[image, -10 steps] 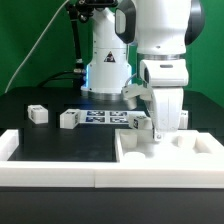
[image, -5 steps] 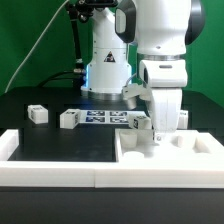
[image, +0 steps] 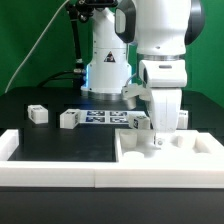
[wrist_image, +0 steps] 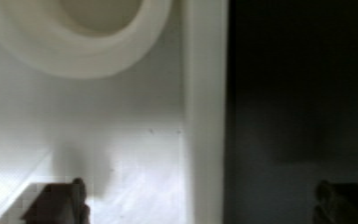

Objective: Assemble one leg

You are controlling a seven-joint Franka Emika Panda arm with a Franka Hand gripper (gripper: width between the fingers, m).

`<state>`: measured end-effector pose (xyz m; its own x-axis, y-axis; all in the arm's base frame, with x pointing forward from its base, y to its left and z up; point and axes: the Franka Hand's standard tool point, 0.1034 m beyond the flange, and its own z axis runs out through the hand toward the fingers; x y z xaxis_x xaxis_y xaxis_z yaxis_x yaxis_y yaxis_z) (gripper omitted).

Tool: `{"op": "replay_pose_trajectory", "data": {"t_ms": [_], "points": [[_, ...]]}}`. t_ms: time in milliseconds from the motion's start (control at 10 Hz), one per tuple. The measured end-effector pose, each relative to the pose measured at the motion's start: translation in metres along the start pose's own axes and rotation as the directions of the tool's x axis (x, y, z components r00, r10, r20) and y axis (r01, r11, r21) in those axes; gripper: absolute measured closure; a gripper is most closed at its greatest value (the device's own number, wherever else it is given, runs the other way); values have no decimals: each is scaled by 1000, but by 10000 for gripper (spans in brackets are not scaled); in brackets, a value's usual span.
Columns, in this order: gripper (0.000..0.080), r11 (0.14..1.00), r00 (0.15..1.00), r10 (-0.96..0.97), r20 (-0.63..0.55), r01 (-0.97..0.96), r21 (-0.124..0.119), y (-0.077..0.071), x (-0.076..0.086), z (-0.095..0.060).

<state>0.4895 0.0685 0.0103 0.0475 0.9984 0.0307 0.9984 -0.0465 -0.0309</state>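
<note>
Three small white legs with black-and-white tags stand on the black table: one (image: pixel 37 114) at the exterior view's left, one (image: pixel 69 119) beside the marker board, one (image: pixel 128 121) just behind the large white tray-like part (image: pixel 190 160). My gripper (image: pixel 157 140) points straight down over the middle of that part's back edge. In the wrist view the gripper (wrist_image: pixel 202 205) is open and empty. Its fingertips (wrist_image: pixel 59 200) straddle the part's edge, with the white surface (wrist_image: pixel 105 130) and a round recess (wrist_image: pixel 87 25) on one side and black table on the other.
The marker board (image: pixel 100 116) lies flat in front of the robot base (image: pixel 105 70). A low white wall (image: pixel 50 172) runs along the table's front and the exterior view's left side. Another small white piece (image: pixel 186 118) shows behind the gripper.
The gripper has opened over the middle of the tray-like part's back edge. The legs have not moved.
</note>
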Motion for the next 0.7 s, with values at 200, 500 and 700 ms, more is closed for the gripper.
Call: {"op": "replay_pose_trajectory", "data": {"t_ms": [200,500,700], "points": [[151,1000,1000,2,0,-2,-1,0,0,-1],[151,998,999,47,8,-47,-44,-11,2,-36],[151,996,997,81,9,-81,-47,-13,2,-41]]}}
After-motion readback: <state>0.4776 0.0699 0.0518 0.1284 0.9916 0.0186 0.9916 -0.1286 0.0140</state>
